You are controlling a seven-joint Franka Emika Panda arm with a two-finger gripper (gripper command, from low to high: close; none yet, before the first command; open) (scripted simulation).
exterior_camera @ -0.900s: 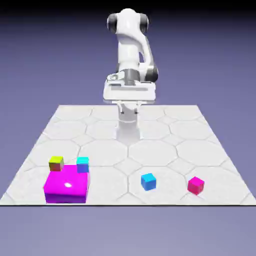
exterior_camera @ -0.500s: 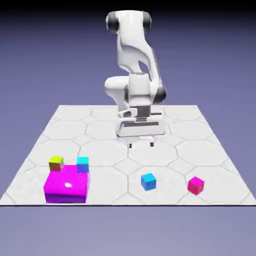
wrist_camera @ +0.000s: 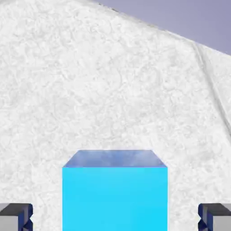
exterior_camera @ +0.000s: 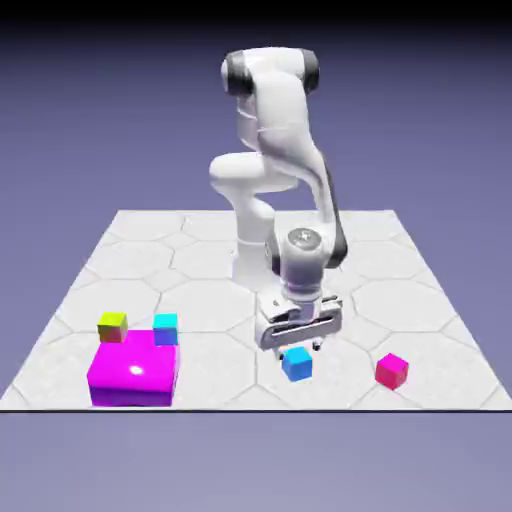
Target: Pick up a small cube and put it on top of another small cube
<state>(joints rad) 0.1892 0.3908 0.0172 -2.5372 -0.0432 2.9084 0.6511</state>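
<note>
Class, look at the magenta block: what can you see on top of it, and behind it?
The yellow-green cube and the cyan cube rest on top of the magenta block. Just behind it is only the pale tabletop.

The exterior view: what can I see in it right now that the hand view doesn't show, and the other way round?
Only the exterior view shows the white arm, the magenta block, the yellow-green cube, the light cyan cube and the pink cube.

Only the hand view shows clear gaps on both sides of the blue cube, between it and the open end effector's tips.

Both share the blue cube, the pale tabletop and the end effector.
</note>
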